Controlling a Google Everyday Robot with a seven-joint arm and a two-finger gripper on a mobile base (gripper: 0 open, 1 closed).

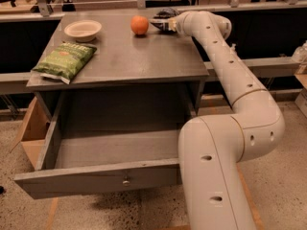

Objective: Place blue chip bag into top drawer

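The blue chip bag (166,12) shows as a small dark crumpled shape at the far right of the grey table top, mostly hidden behind my gripper. My gripper (159,24) is at the end of the white arm, right at the bag and just right of the orange. The top drawer (96,180) is pulled wide open below the table top. Its round metal knob (125,180) faces the front and nothing lies in its grey interior (115,150).
An orange (139,25) sits just left of the gripper. A cream bowl (83,30) stands at the far left and a flat green chip bag (64,61) lies at the left edge. My white arm (230,128) rises at the right of the drawer. A cardboard box (29,133) stands left.
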